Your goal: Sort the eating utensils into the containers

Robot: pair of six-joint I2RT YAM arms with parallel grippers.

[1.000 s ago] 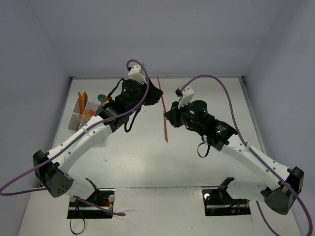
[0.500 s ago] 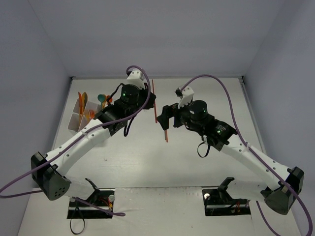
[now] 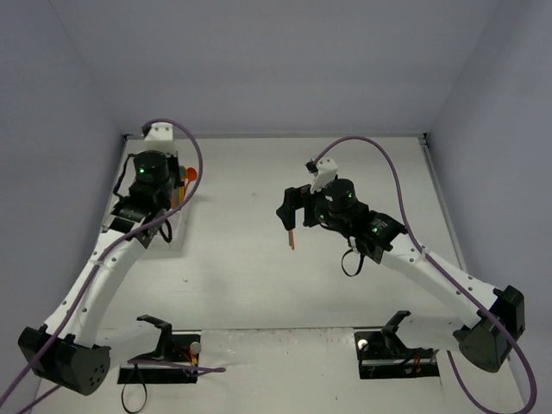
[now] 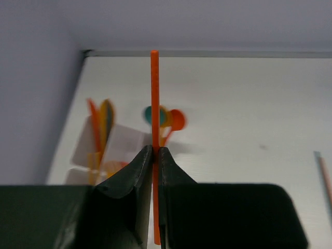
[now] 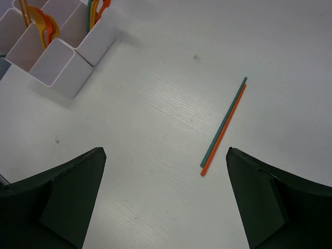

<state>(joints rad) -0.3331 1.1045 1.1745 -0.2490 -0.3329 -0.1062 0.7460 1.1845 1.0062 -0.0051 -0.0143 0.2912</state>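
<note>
One orange stick (image 4: 154, 104) in left hand (image 4: 154, 151), now by the box (image 4: 127, 144)

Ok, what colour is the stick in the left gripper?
Orange; the stick shows best in the left wrist view, pinched by the left gripper.

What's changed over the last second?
The left hand, shut on an orange stick, swung left from the middle over to the container. The right hand opened over the pair of sticks lying on the table, shifting only slightly.
</note>
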